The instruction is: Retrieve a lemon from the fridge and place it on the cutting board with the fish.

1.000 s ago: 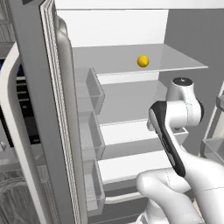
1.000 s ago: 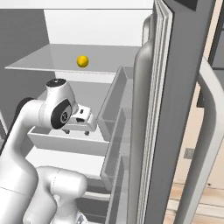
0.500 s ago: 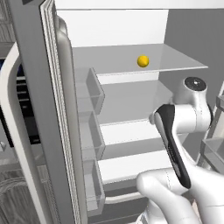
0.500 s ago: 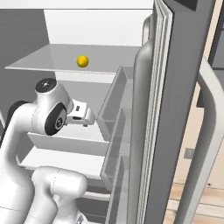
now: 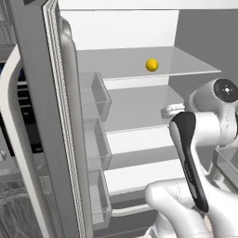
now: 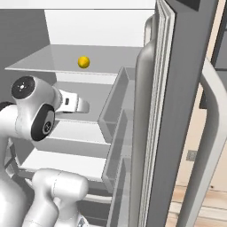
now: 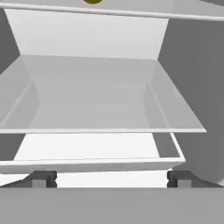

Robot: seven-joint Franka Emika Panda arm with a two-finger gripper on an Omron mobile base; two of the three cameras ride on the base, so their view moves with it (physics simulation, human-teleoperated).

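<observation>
The lemon [image 5: 152,65] [image 6: 83,62] is a small yellow ball resting on the upper clear shelf of the open fridge [image 5: 121,28] [image 6: 177,88]. In the hand view only the lemon's [image 7: 92,1] lower edge peeks in at the top. My gripper [image 7: 111,179] is open and empty, its two dark fingertips [image 7: 41,178] spread wide. It points level into the fridge at the middle shelf, one shelf below the lemon. The white hand shows in front of that shelf as gripper [image 5: 166,111] [image 6: 84,106]. The cutting board and the fish are out of view.
Both fridge doors stand open, with clear door bins [image 5: 95,93] [image 6: 113,115] on their inner faces close beside the arm. Long curved white handles [image 5: 9,139] [image 6: 208,133] flank the opening. Several white shelves [image 5: 139,135] lie below the lemon's shelf.
The arm has lifted and swung the hand up from the lower shelf level, so it now points straight into the fridge. The lemon has not moved and the jaws stayed open.
</observation>
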